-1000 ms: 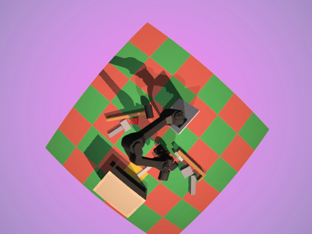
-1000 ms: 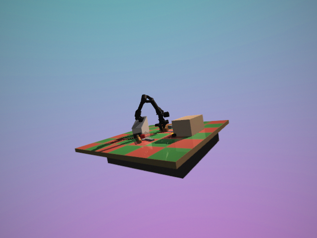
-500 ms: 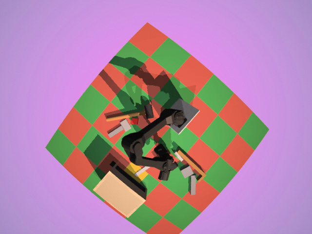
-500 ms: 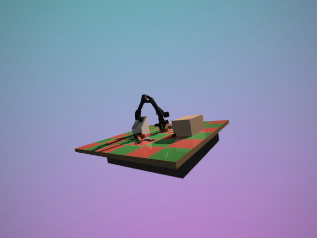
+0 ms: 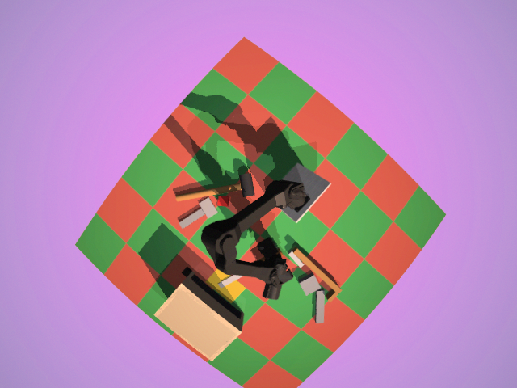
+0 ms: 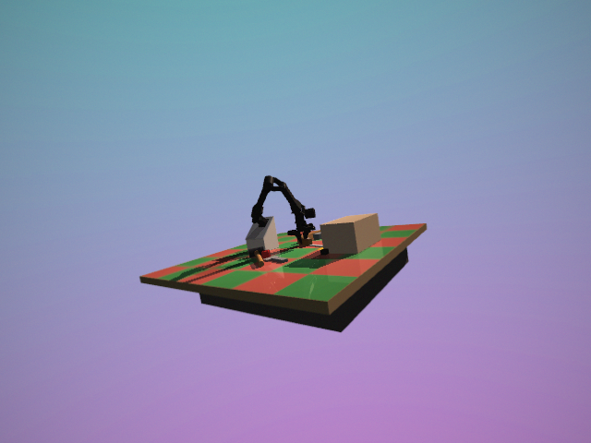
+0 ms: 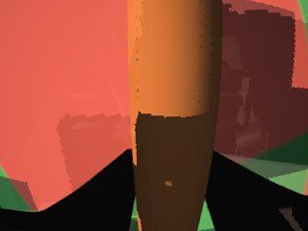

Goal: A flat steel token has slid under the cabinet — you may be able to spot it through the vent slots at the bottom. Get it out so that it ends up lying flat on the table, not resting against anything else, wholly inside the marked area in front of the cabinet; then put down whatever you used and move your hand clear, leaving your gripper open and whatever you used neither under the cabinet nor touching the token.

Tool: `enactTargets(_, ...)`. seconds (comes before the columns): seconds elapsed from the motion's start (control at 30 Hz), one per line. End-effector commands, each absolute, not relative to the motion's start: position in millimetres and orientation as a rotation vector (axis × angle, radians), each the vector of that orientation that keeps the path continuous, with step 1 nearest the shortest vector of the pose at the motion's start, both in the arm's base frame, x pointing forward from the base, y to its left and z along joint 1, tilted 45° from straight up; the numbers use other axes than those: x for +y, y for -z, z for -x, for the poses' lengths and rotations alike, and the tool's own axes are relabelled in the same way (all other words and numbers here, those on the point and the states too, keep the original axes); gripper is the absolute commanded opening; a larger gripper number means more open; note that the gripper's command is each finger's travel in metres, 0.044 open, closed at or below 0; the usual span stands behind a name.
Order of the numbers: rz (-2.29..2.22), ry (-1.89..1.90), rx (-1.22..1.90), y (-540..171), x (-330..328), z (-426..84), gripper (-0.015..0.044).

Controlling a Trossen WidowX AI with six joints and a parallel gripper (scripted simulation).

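The tan cabinet [image 5: 198, 321] [image 6: 350, 233] stands at the lower left of the overhead view, its dark front [image 5: 216, 297] facing the yellow marked area [image 5: 237, 291]. My gripper [image 6: 305, 241] [image 7: 167, 157] is low over the table before the cabinet, shut on an orange handle [image 7: 173, 63]. In the overhead view the arm hides the fingertips. A pale rod [image 5: 232, 280] [image 6: 316, 245], in line with my gripper, reaches over the marked area; it looks like part of the held tool. A small blue-grey patch shows at its far end. I cannot tell whether it is the token, which I cannot otherwise make out.
A hammer-like tool with a black head [image 5: 246, 184] and a pale T-shaped piece [image 5: 207, 207] lie left of the arm, near a red piece [image 5: 224, 200]. An orange bar [image 5: 316, 272] and grey blocks [image 5: 309, 284] [image 5: 319, 306] lie right. A grey sloped block [image 5: 315, 183] is by the arm's base.
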State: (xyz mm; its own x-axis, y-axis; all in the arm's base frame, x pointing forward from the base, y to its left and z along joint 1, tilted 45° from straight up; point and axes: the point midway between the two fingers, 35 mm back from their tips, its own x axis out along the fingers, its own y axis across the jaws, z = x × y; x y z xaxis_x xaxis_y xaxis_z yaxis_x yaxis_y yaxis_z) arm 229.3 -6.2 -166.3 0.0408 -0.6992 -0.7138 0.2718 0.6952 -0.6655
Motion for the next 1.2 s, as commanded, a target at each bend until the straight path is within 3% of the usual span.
enactTargets(0.0, 0.362, 0.798, 1.311, 165.6, -4.7, -232.1, 0.0000)
enactTargets(1.17, 0.202, 0.923, 1.220, 158.1, -9.6, -236.2, 0.0000)
